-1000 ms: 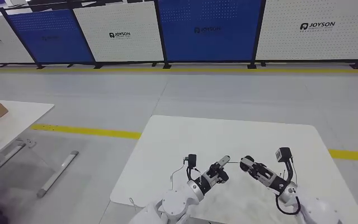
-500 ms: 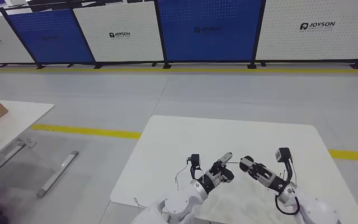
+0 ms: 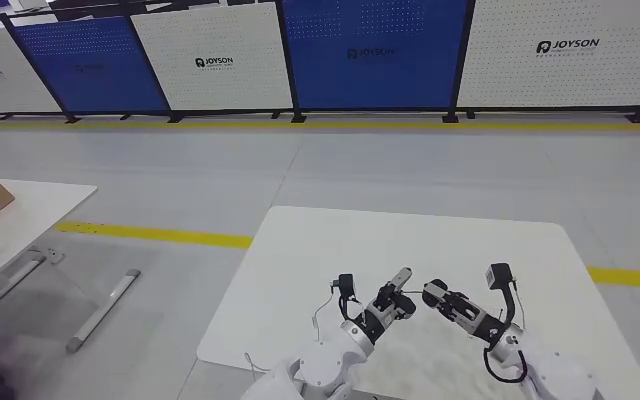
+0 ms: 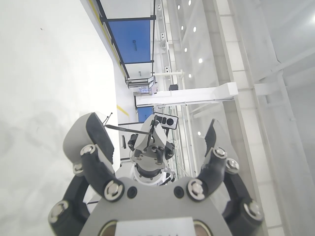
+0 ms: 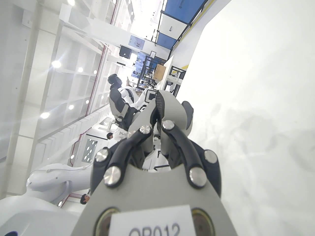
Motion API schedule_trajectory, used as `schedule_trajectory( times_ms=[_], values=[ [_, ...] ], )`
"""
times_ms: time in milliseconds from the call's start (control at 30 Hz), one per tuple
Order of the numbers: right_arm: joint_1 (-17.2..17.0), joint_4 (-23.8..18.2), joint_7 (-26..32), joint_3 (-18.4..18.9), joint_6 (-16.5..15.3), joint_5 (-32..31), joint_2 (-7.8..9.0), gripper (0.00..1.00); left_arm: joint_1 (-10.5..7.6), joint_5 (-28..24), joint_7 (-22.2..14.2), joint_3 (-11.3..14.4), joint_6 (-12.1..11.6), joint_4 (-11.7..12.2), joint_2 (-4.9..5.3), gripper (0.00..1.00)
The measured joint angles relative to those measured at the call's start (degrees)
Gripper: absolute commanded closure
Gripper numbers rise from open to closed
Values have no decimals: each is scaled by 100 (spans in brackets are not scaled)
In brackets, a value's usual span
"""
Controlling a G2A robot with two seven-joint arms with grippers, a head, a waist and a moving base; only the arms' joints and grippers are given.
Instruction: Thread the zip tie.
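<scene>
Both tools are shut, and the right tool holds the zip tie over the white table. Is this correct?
Not quite: the left tool is wide open, as the left wrist view shows. The right tool is shut and holds the zip tie over the white table.
</scene>
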Motion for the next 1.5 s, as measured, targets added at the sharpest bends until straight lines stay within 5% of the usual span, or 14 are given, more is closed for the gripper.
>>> schedule_trajectory(
  times_ms=[67,100,133,200,233,300,967,1000,1100,1167,1333,1500],
  values=[
    [0,0,0,0,0,0,0,100,2,121,-61,-10,-79,41,2,8],
    [0,0,0,0,0,0,0,100,7,140,-92,-19,-110,60,3,36],
    [0,0,0,0,0,0,0,100,11,136,-132,-38,-132,78,4,53],
    [0,0,0,0,0,0,0,100,18,115,-167,-73,-147,83,4,71],
    [0,0,0,0,0,0,0,100,27,99,-177,-94,-156,79,4,88],
    [0,0,0,0,0,0,0,100,43,83,-188,-117,-159,67,3,100],
    [0,0,0,0,0,0,0,100,138,625,-413,-110,-265,125,-9,100],
    [0,0,0,0,0,0,0,100,142,628,-413,-114,-269,123,-11,94],
    [0,0,0,0,0,0,0,100,151,632,-409,-123,-271,120,-17,52],
    [0,0,0,0,0,0,0,100,155,639,-410,-126,-263,116,-21,50],
    [0,0,0,0,0,0,0,100,175,649,-418,-136,-271,99,-30,60],
    [0,0,0,0,0,0,0,100,189,671,-452,-148,-274,100,-34,82]
  ],
)
